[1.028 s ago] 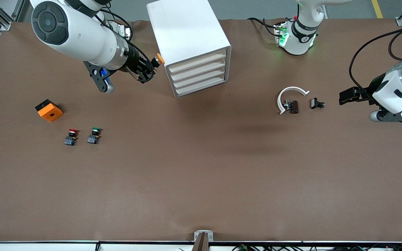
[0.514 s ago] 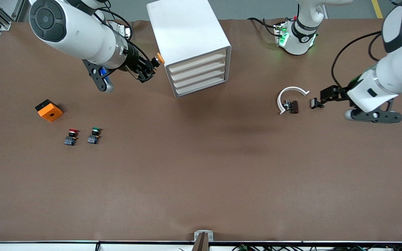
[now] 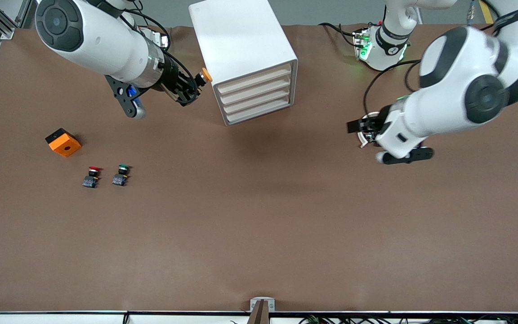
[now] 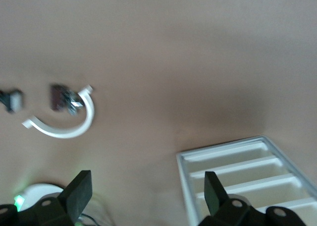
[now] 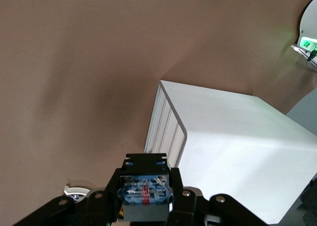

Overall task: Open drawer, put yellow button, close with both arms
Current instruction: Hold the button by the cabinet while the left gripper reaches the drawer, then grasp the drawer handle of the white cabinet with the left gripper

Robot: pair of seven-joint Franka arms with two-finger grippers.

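The yellow button (image 3: pixel 205 75) is up in the air beside the white cabinet (image 3: pixel 241 40), at the side toward the right arm's end of the table. My right gripper (image 3: pixel 194 86) is shut on it. In the right wrist view the button's blue base block (image 5: pixel 144 189) sits clamped between the fingers of my right gripper (image 5: pixel 146 186). The drawer (image 3: pixel 254 77), uppermost of several cream fronts, is shut like those below it. My left gripper (image 3: pixel 359 128) stands open and empty over a white curved piece (image 3: pixel 369 116). Its view shows the left gripper (image 4: pixel 147 189) with the cabinet's drawer fronts (image 4: pixel 247 171) off to one side.
An orange cube with a hole (image 3: pixel 63 142), a red-capped button (image 3: pixel 91 177) and a green-capped button (image 3: pixel 121 174) lie toward the right arm's end. In the left wrist view, two small dark parts (image 4: pixel 62 97) (image 4: pixel 12 99) lie by the white curved piece (image 4: pixel 69 129).
The left arm has swung in from its end of the table toward the cabinet and now hangs over the white curved piece. The right gripper has barely moved and still holds the button.
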